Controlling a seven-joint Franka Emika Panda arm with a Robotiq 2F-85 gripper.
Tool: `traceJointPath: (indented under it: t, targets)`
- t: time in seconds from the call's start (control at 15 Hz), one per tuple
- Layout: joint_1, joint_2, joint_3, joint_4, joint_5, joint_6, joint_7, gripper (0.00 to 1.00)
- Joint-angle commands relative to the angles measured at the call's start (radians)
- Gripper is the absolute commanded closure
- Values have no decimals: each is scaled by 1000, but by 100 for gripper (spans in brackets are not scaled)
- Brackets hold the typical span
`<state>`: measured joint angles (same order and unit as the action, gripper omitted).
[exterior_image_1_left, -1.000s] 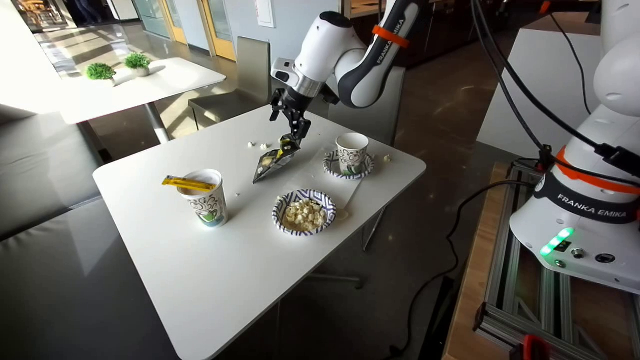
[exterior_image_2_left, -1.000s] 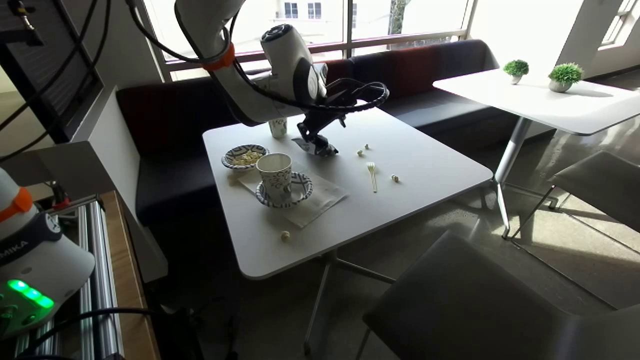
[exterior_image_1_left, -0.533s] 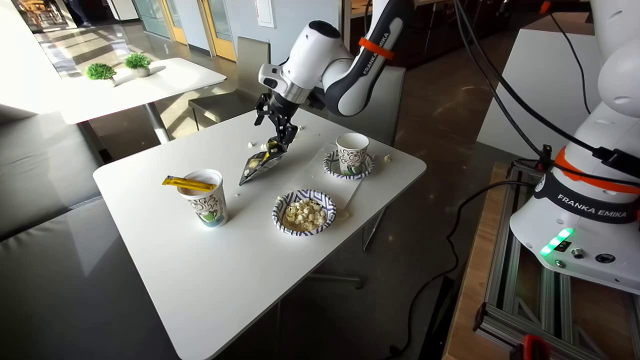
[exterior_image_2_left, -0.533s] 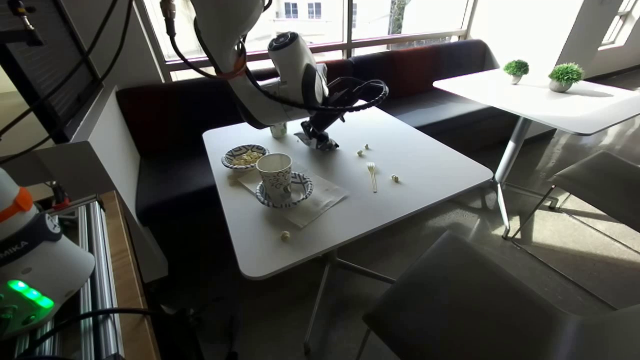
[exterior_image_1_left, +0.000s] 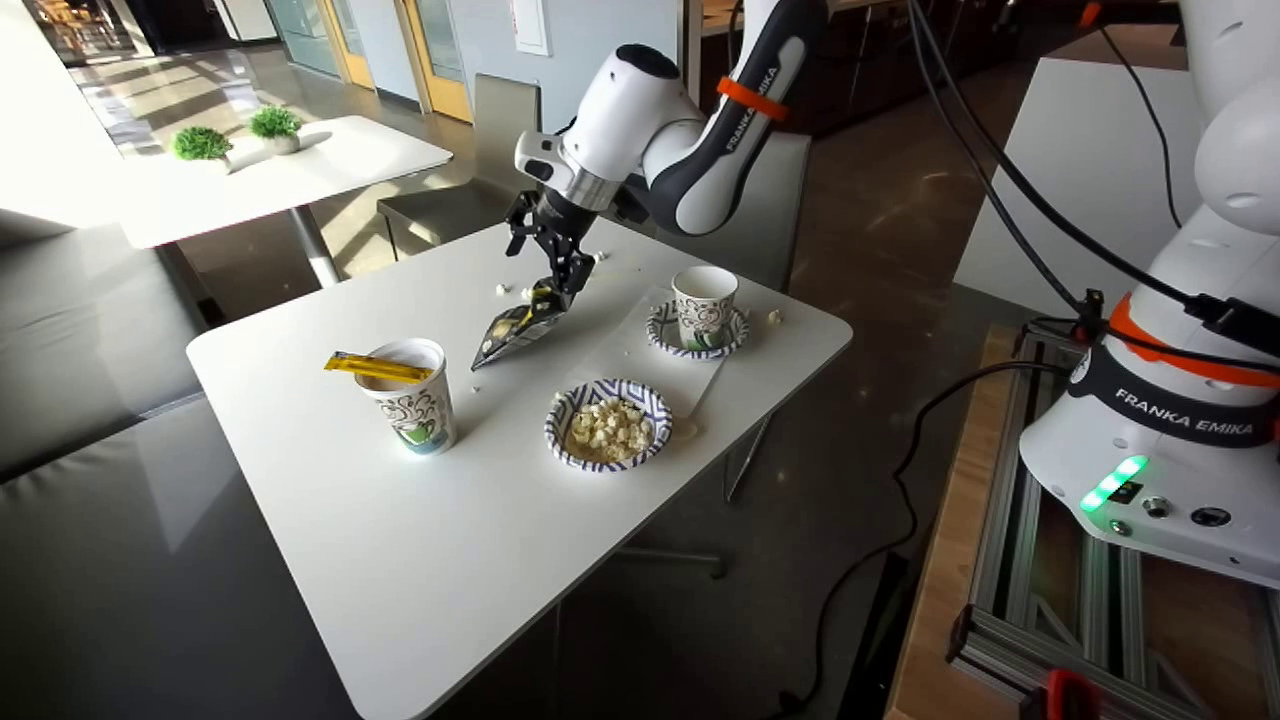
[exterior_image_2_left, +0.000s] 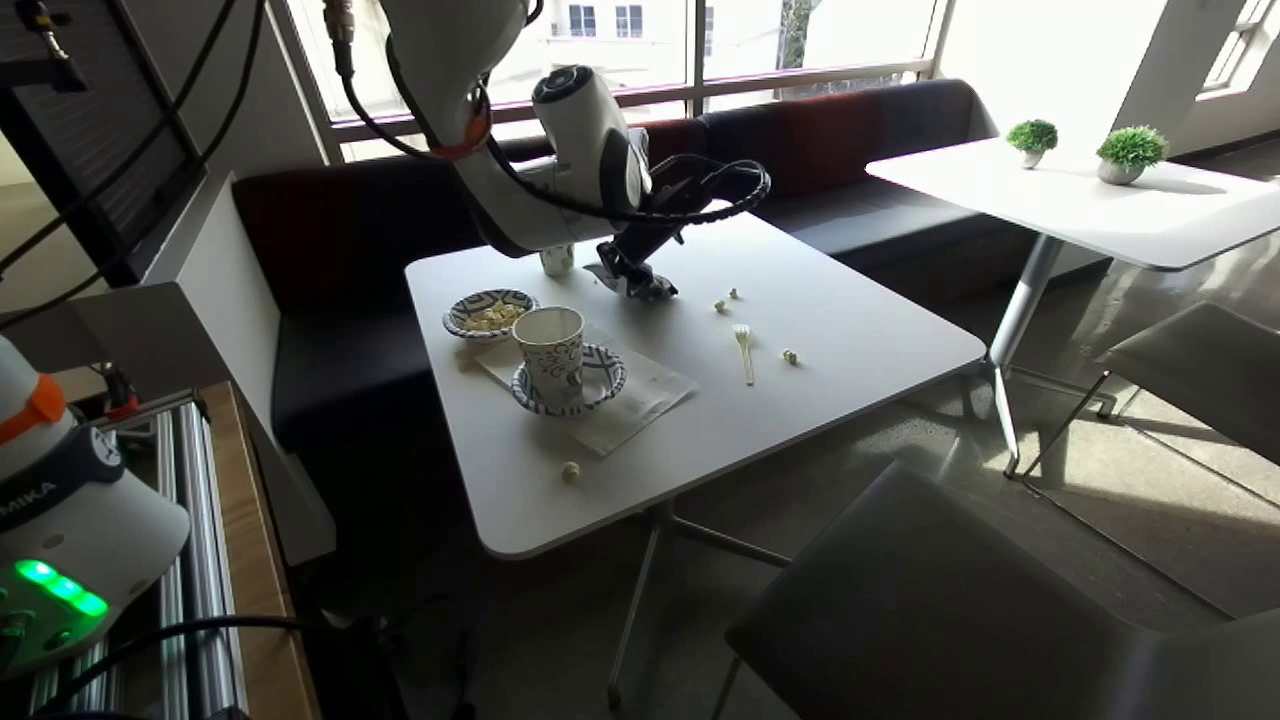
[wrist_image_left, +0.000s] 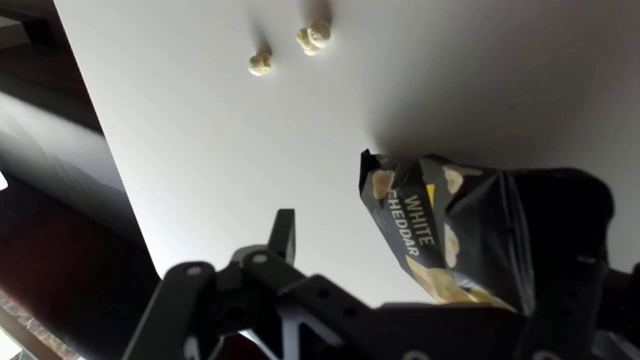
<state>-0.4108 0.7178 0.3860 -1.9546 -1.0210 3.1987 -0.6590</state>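
Note:
My gripper (exterior_image_1_left: 545, 264) is low over the white table with its fingers spread apart. A crumpled black snack bag (wrist_image_left: 415, 220) printed "WHITE CHEDDAR" lies against the right finger in the wrist view and covers its tip; whether that finger is inside or only beside the bag I cannot tell. The left finger (wrist_image_left: 284, 235) stands free of the bag, with bare table beyond it. In an exterior view the bag (exterior_image_1_left: 515, 328) slants from the nearer finger down to the tabletop. Two popcorn pieces, one of them here (wrist_image_left: 312, 37), lie off the fingertips.
A paper cup (exterior_image_1_left: 415, 410) bears a yellow packet (exterior_image_1_left: 380, 367) across its rim. A patterned bowl (exterior_image_1_left: 560, 440) holds popcorn. Another cup (exterior_image_1_left: 704, 312) stands in a patterned dish (exterior_image_1_left: 740, 335) on a napkin (exterior_image_2_left: 640, 400). A fork (exterior_image_2_left: 744, 355) and stray popcorn (exterior_image_2_left: 790, 357) lie on the table.
In an exterior view, gripper and bag have shifted together to the left and slightly lower, mostly in the earlier half second. The fingers have stayed spread throughout.

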Motion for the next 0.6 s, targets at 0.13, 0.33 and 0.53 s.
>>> traceJointPath:
  t: [0.13,0.33,0.53]
  targets:
    - [-7,-99,4,-120,-10,-39,10,0]
    - [-8,-154,-11,-171,-13,-21,21,0]
    - [-14,-209,-15,-224,-7,-31,21,0]
